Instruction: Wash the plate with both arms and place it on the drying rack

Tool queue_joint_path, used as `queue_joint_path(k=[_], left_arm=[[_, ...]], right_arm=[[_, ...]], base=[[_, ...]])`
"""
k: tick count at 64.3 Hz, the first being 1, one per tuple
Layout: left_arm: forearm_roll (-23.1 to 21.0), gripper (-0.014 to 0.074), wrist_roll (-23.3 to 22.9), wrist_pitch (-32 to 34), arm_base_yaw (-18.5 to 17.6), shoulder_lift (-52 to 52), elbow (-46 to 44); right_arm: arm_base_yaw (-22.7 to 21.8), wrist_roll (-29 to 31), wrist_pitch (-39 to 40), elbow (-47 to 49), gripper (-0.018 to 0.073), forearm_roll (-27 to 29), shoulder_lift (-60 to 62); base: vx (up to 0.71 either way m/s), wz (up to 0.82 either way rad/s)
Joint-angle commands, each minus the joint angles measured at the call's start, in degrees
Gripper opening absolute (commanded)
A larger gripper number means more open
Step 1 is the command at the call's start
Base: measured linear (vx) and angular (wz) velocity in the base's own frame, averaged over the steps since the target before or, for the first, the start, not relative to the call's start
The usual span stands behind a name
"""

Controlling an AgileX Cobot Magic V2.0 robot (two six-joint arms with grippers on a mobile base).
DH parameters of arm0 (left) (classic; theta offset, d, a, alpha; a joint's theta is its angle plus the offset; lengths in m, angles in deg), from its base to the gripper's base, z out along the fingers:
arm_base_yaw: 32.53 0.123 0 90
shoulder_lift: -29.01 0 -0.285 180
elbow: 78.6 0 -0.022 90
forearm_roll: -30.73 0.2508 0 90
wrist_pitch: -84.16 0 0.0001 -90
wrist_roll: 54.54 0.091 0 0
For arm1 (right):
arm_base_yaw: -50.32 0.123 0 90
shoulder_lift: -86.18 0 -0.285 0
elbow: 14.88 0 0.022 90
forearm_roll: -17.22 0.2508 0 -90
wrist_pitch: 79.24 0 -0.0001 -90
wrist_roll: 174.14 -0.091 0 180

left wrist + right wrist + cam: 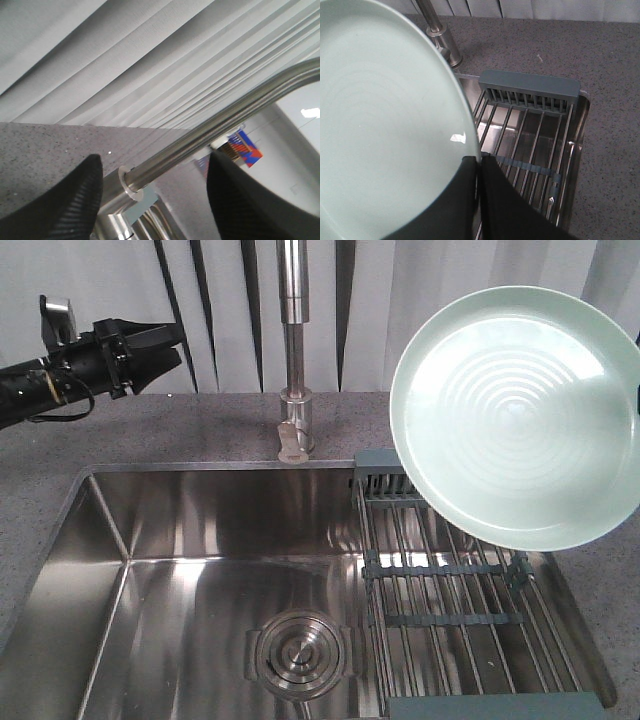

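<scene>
My left gripper (168, 345) hangs at the far left above the speckled grey stone countertop (180, 430), well apart from the plate. Its jaws are spread. In the left wrist view the two black fingers (65, 200) sit either side of the brushed steel faucet pipe (210, 135) without touching it. Behind that pipe is a small blue and red patch (244, 147), too blurred for me to read. Moving right, the faucet column rises behind the rectangular stainless steel sink (200, 540), which has a round steel drain strainer (300, 652) in its floor. Across the sink's right side lies the drying rack (440, 640) of parallel steel rods with grey-teal plastic end pieces. The round pale mint-green plate (515, 415) is held steeply tilted over the rack's far end, its ringed face towards the front camera. I cannot tell whether its lower edge touches the rods. My right gripper (479, 190) is clamped on the plate's rim, one black finger on each face.
</scene>
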Motion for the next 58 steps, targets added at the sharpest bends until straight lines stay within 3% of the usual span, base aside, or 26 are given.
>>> queue_joint_path(k=[1,15,39,49,58], left_arm=[[2.40,0.0382,-0.42,11.71,1.41,7.40,-1.54],[25.68,0.0253,-0.42,11.60,4.13,16.62,-1.47],[25.47,-0.0009,-0.42,11.61,13.41,34.30,16.83],[25.47,-0.0007,-0.42,11.61,16.90,41.13,27.56],[25.47,-0.0007,-0.42,11.61,17.13,46.91,34.53]], right_arm=[[-0.32,0.26,2.42,1.29,-0.0006,3.18,0.94],[-0.32,0.26,0.13,1.29,-0.0006,3.13,0.94],[-0.32,-0.02,-3.42,1.26,-0.0006,0.75,0.76],[-0.32,-2.16,-3.42,1.26,-0.0006,-3.09,0.76],[-0.32,-3.01,-3.42,1.26,-0.0006,-3.53,0.76]], base=[[0.00,0.00],[0.00,0.00],[0.00,0.00],[0.00,0.00],[0.00,0.00]])
